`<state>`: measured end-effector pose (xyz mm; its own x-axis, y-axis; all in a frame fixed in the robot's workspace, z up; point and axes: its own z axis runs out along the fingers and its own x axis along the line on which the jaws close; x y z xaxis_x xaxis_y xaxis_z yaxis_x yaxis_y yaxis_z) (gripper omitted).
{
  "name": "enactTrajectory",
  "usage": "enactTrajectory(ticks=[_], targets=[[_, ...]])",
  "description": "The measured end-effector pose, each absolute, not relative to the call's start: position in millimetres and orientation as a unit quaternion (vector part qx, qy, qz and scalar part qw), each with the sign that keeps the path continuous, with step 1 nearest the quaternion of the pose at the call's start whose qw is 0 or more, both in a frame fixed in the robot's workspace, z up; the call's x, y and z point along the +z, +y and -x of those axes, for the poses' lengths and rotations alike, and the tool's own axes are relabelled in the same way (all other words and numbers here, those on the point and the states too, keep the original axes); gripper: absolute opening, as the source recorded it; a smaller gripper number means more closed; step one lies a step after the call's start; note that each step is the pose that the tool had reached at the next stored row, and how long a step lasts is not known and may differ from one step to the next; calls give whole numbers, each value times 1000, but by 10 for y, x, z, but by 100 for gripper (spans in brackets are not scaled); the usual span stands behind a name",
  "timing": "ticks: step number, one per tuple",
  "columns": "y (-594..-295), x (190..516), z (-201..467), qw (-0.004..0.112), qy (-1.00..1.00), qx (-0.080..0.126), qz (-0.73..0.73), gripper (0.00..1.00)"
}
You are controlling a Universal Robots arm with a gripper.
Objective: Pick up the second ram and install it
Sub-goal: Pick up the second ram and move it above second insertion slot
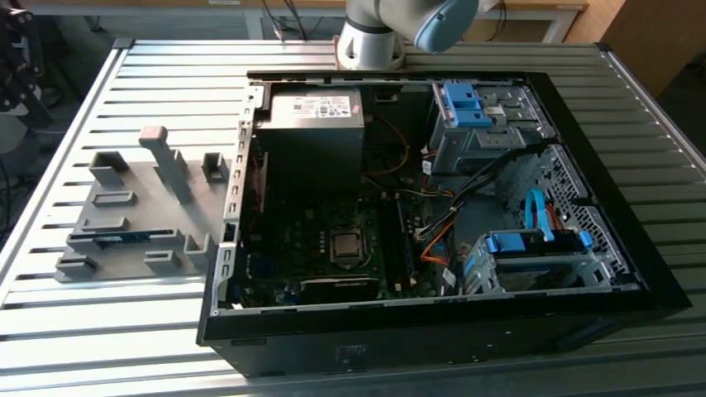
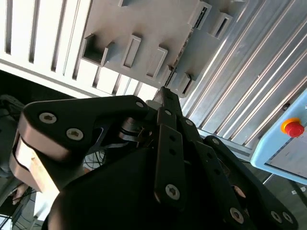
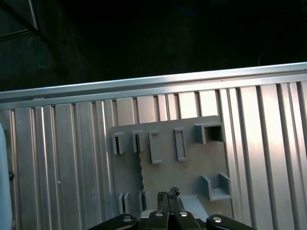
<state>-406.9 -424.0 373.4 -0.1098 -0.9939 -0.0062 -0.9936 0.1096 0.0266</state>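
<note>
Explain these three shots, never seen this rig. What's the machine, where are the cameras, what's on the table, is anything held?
It is one robot arm, mounted behind the case in the exterior view, with a two-finger gripper. The exterior view comes from a camera off the arm that overlooks the slatted metal table. Both wrist views ride on the arm and look past the gripper. On the table are an open PC case and, on the exterior view's left, a grey holder plate. The second ram, a thin blue-green stick, sits on edge in that plate. The gripper hangs above the plate, shut, holding nothing.
</note>
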Motion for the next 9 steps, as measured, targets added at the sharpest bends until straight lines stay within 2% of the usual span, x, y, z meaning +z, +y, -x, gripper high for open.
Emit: enactTrajectory(ticks=[9], targets=[[-4279,3700,4106,3,-730,-12,-684,11]])
